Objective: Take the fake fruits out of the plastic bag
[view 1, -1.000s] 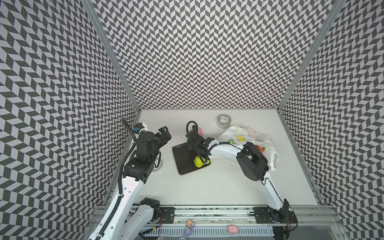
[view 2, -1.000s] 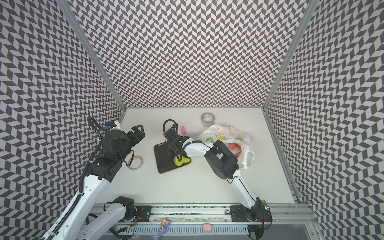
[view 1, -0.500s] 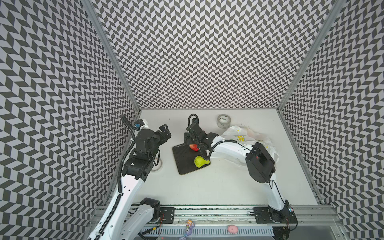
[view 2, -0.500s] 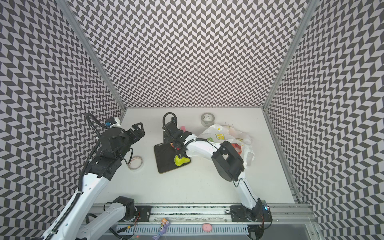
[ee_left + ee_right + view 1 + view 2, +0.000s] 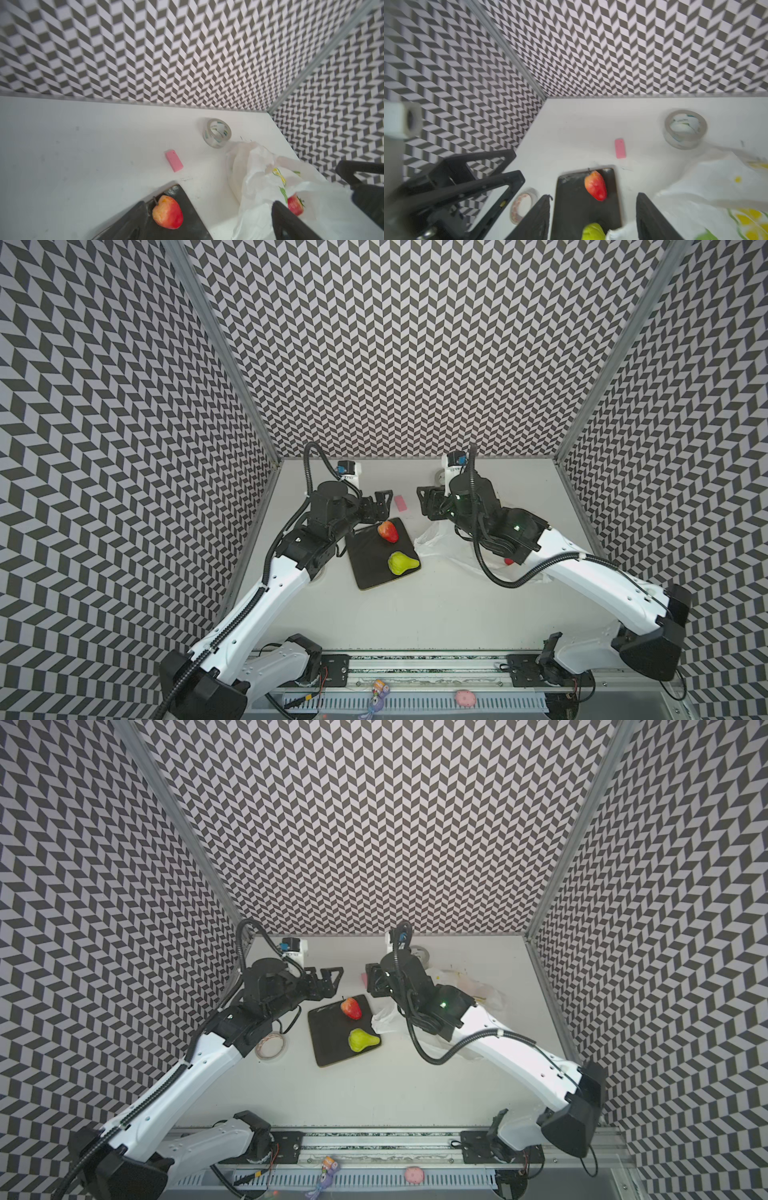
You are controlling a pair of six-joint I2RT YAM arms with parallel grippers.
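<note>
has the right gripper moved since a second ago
Yes. It was over the black mat by the green pear; now the right gripper hangs off the mat, beyond its far right corner, toward the bag, open and empty.

A: The bag [image 5: 255,172] is thin white plastic, crinkly and a little shiny?

B: Yes. The pear [image 5: 401,563] and the red fruit [image 5: 167,215] look like smooth, glossy plastic. The board [image 5: 374,568] is matt black, and the table [image 5: 415,614] is smooth, matt white.
</note>
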